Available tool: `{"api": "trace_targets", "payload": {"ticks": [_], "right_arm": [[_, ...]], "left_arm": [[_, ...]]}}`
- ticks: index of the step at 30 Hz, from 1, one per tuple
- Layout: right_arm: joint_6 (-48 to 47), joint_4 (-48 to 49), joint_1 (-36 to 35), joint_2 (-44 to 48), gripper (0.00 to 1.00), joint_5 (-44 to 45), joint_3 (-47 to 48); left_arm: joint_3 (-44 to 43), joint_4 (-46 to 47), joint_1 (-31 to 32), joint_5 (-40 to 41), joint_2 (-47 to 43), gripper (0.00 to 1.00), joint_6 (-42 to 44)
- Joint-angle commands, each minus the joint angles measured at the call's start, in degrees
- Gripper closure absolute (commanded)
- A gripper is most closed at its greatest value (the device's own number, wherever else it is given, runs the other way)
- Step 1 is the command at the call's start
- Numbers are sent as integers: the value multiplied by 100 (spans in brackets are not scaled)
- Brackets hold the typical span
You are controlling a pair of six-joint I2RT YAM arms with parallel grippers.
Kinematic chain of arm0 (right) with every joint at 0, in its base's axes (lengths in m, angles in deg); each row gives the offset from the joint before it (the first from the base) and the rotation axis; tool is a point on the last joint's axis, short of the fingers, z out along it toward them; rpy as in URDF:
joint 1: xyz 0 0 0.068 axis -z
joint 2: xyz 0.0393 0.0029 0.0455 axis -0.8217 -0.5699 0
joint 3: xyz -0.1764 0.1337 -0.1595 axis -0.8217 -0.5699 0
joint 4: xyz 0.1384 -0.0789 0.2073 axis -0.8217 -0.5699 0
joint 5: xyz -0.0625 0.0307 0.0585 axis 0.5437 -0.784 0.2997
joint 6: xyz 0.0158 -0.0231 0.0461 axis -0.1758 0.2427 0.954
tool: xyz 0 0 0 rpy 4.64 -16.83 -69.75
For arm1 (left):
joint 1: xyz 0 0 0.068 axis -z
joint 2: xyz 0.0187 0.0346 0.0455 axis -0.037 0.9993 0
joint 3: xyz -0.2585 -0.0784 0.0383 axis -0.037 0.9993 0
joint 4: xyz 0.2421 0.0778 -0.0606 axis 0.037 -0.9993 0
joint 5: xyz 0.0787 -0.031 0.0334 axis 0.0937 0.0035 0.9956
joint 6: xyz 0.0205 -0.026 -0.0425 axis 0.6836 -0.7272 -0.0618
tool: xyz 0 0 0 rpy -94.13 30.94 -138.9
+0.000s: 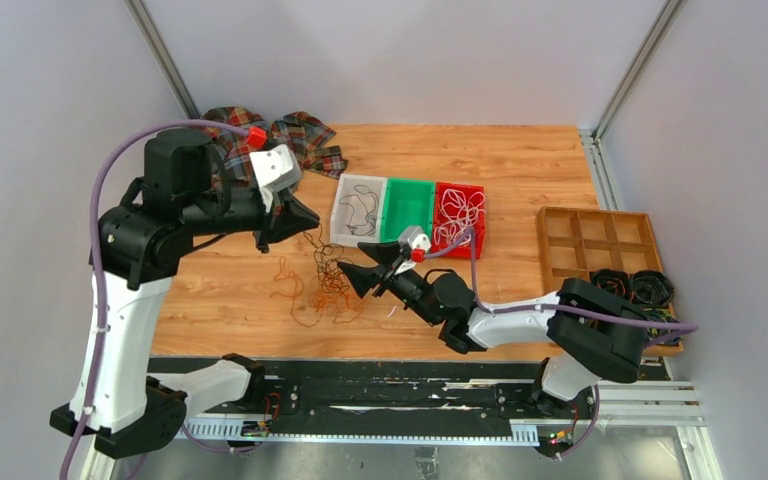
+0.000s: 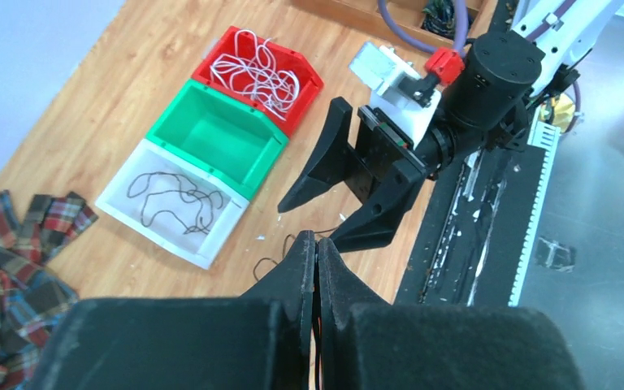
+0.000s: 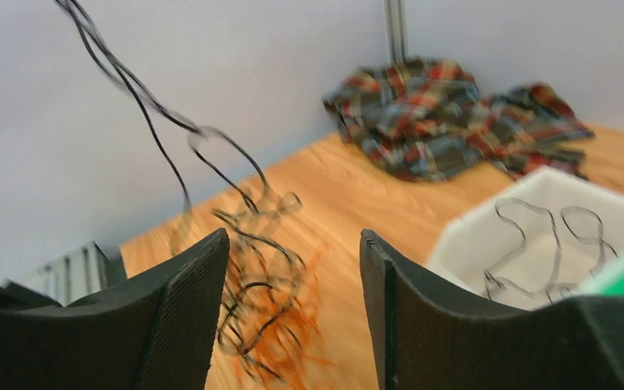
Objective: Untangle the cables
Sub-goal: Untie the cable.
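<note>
1. I am seeing my left end effector (image 2: pixel 315 244) pinched fully together, gripping a black cable (image 3: pixel 156 111) at its tips.
2. That black cable is running taut up from the tangle of cables (image 1: pixel 322 288) toward 11 o'clock in the right wrist view. There it is leaving the picture, so the grip itself is showing only in the left wrist and top views.
3. My right end effector (image 1: pixel 362 268) is standing part open, holding nothing. In the top view it is pointing toward 9 o'clock, with its tips just beside the tangle.
4. The tangle of orange-brown and black cables has its orange part lying on the table (image 1: pixel 520 160) and its black part hanging above, at 5 o'clock from the left end effector.
5. Three bins are sitting side by side at 1 o'clock from the tangle:
   - The white bin (image 1: pixel 338 215) is holding one loose black strand.
   - The green bin (image 1: pixel 407 205) is showing only its bare floor.
   - The red bin (image 1: pixel 458 186) is holding white cables (image 1: pixel 457 212).
6. A plaid cloth (image 1: pixel 305 140) is lying crumpled at 11 o'clock on the table.
7. A wooden compartment tray (image 1: pixel 600 235) is sitting at 3 o'clock, with dark coils (image 1: pixel 632 287) in its near cells.
</note>
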Motion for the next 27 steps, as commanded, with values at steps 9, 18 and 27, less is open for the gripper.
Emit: {"api": "trace_targets", "payload": {"ticks": [9,18,27], "right_arm": [[-843,-2318,134,1050,36,-1550,611],[-1270,-3119,126,979,34,-2210,1476],[-1270,-3200,127,736,68,-1900,1998]], "left_arm": [[573,428,37,156,-586,100,381],[820,423,39,165,-657,99,467],[838,423,33,142,-692,99,400]]}}
